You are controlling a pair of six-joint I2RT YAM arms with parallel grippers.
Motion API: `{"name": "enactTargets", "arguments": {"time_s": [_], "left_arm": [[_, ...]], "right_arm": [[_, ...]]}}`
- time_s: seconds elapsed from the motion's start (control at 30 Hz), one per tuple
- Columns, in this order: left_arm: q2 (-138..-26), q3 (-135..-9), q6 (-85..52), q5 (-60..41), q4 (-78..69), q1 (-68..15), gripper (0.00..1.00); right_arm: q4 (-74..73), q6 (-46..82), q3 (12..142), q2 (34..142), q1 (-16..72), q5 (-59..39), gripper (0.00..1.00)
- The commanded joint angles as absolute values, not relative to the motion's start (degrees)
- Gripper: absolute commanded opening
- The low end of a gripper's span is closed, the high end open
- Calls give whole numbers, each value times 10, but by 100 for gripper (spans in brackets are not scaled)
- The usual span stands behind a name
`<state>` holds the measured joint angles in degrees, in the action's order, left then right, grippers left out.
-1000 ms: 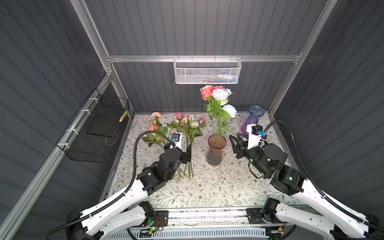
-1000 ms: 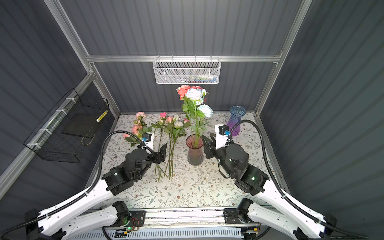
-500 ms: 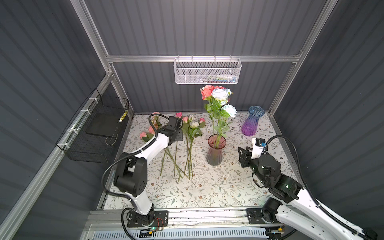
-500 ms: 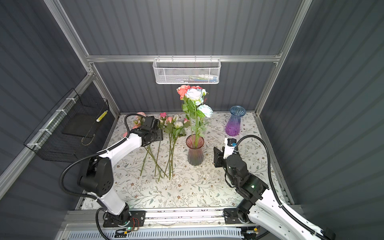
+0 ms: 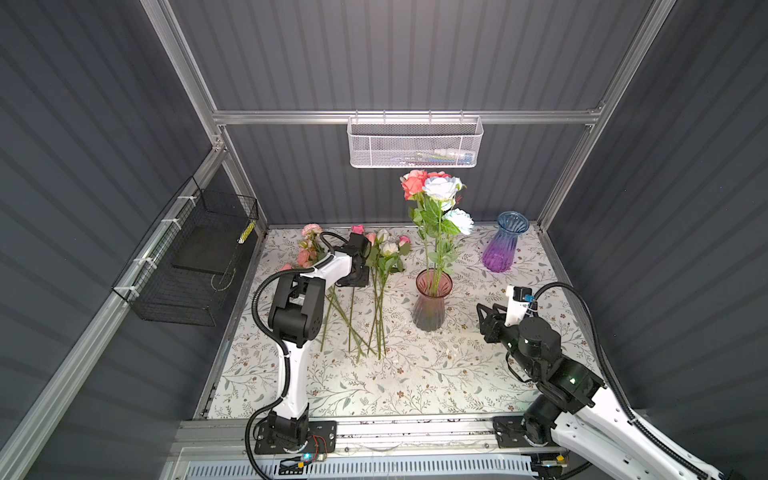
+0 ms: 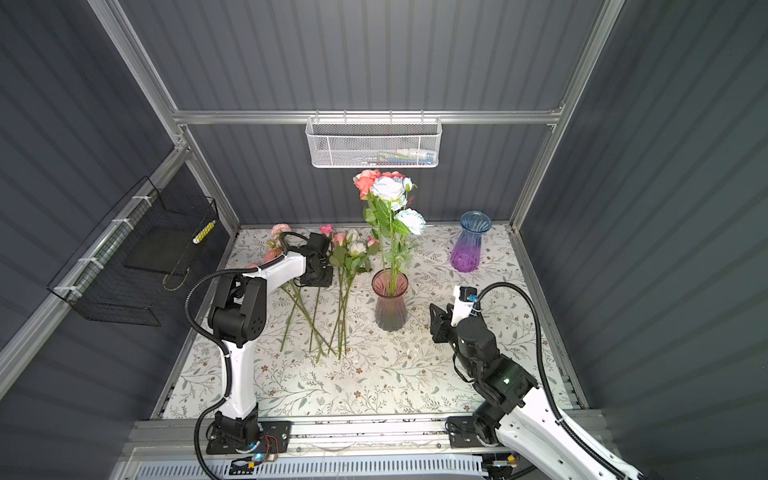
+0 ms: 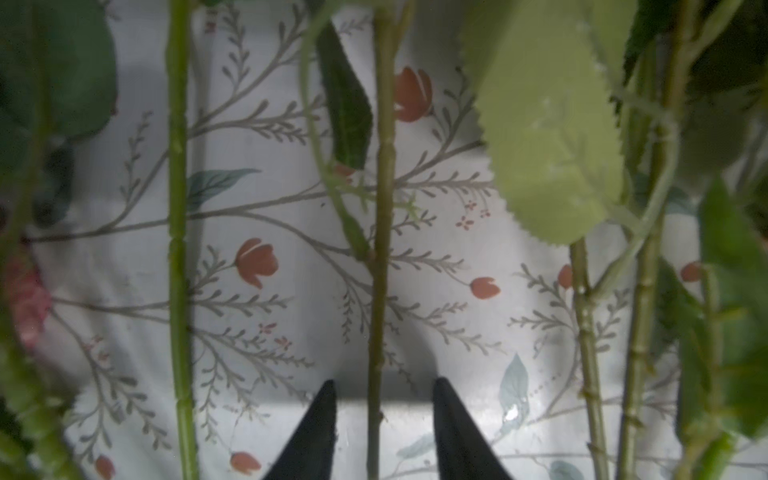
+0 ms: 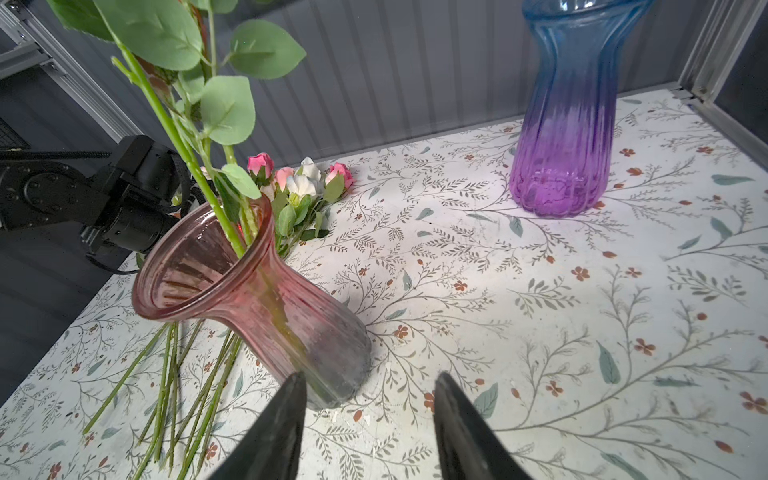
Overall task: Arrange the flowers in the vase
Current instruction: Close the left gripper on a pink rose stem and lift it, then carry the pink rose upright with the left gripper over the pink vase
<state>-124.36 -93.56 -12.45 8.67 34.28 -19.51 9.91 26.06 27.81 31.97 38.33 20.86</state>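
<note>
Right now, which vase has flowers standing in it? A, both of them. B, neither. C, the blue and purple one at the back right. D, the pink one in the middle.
D: the tall flowers stand with their stems in the pink vase, while the blue and purple vase holds nothing.

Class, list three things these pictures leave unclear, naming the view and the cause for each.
- White mesh basket contents: too small behind the mesh, both top views.
- Left gripper: hidden under its own wrist in both top views; only the tips show in the left wrist view.
- Blooms in the pink vase: cut off by the right wrist view's edge.
</note>
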Motion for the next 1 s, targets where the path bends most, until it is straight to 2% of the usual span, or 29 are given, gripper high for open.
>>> {"name": "enactTargets", "arguments": {"time_s": [0.0,0.3,0.53,0.97], "left_arm": [[-1257,-949,-117,67,366,-191,26],[-1233,-950,-141,14,319,-188,10],[-1178,-929,-162,16,268,-188,0],[-965,-693,-136,-59,-39,-188,0]], "right_arm": [[87,267,276,313,380,203,52],[80,272,280,327,376,192,52],[87,277,289,324,377,184,52],[86,280,313,343,377,166,51]]}}
